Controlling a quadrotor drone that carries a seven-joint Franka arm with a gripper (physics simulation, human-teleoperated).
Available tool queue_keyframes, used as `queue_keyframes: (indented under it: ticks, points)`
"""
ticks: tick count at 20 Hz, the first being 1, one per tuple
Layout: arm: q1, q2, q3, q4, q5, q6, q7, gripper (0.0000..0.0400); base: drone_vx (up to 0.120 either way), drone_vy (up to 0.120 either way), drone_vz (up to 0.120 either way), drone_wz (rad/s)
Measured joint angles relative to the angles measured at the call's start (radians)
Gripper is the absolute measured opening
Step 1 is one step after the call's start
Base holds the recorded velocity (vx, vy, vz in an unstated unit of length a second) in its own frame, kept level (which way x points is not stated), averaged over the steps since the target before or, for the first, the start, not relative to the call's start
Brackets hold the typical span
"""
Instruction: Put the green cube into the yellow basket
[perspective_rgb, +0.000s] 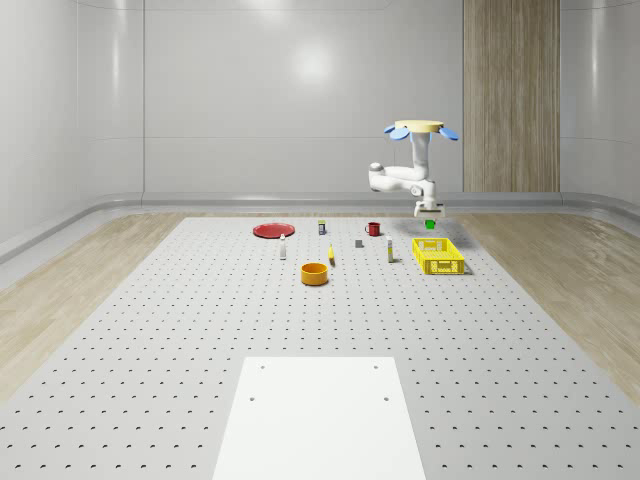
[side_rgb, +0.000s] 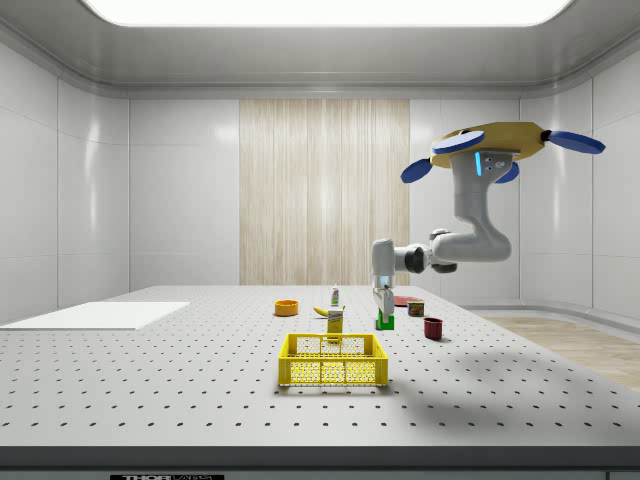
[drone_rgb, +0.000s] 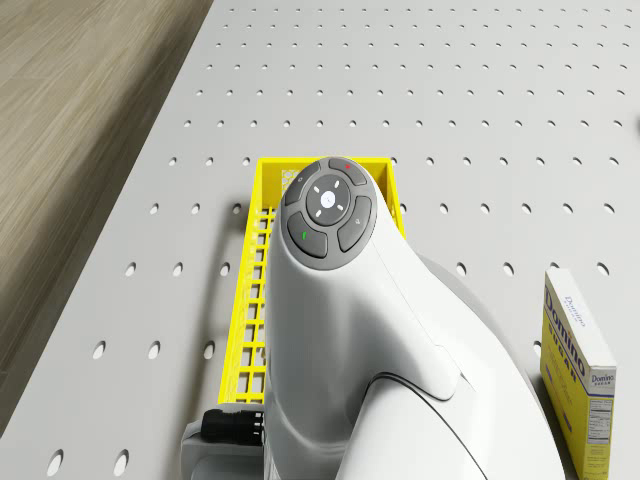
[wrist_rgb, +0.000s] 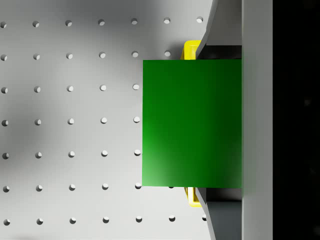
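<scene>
I am hovering the drone (side_rgb: 495, 147) in the air beside the basket (side_rgb: 333, 360), carrying the cube (side_rgb: 385, 322) clamped in the gripper (side_rgb: 384, 312) above the table (side_rgb: 200, 380), and 1 move remains: centring over the basket before releasing.

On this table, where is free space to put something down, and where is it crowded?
Free: the table from the orange bowl to the white sheet. Crowded: the far row from the red plate to the yellow basket.
</scene>
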Motion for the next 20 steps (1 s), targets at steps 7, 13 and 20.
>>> queue_keyframes:
  ticks: [7, 13, 20]
  points:
    - [-0.002, -0.011, 0.001, 0.0, 0.004, 0.01, 0.002, 0.0251, 0.12, 0.0, -0.08, 0.0]
    - [-0.004, -0.02, 0.002, 0.001, 0.008, 0.018, 0.003, 0.0251, 0.12, 0.0, -0.047, 0.0]
    - [-0.005, -0.028, 0.003, 0.001, 0.011, 0.026, 0.004, 0.0251, 0.12, 0.0, -0.12, 0.0]
